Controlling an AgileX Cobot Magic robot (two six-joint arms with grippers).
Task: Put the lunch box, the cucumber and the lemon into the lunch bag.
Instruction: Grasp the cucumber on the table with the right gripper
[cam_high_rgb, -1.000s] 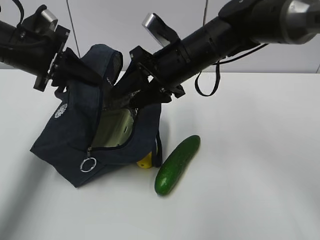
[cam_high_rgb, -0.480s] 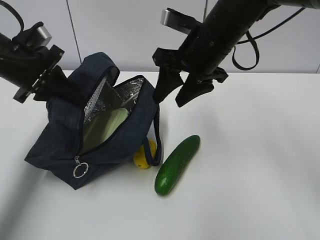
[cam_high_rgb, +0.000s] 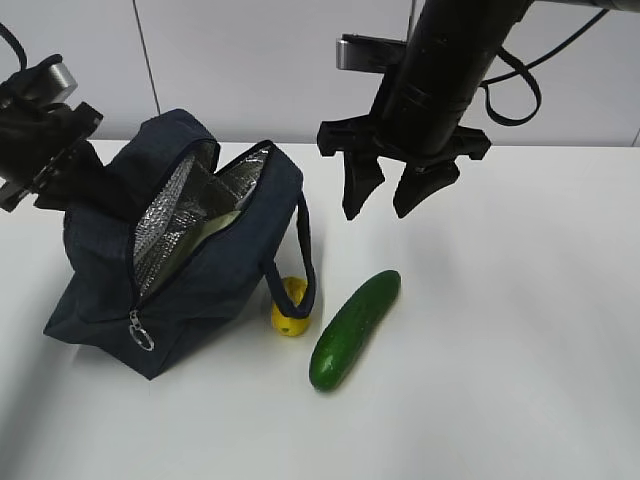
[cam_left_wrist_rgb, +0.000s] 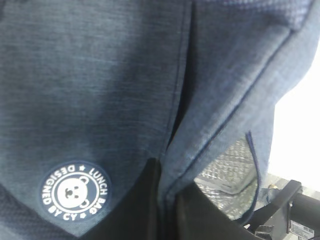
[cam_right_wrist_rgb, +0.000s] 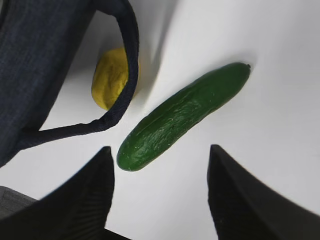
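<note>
— How does the light look to you in the exterior view?

— Bright and even on your white worktop (cam_high_rgb: 520, 350). The cucumber (cam_high_rgb: 355, 329) carries a glossy highlight, and soft grey shadow pools left of the lunch bag (cam_high_rgb: 170, 270). The silver lining glints.

— And your wrist cameras?

— Your left view sits so close that the navy fabric is soft and dim, with the right edge blown white. In your right view the dark fingers (cam_right_wrist_rgb: 82, 200) blur.

My right gripper (cam_high_rgb: 391, 198) hangs open above the table (cam_high_rgb: 520, 330), over the cucumber (cam_high_rgb: 354, 329). The lemon (cam_high_rgb: 289, 307) lies beside it, behind a bag (cam_high_rgb: 180, 270) handle. My left gripper (cam_high_rgb: 75, 175) pinches the bag's top, its silver lining showing.
</note>
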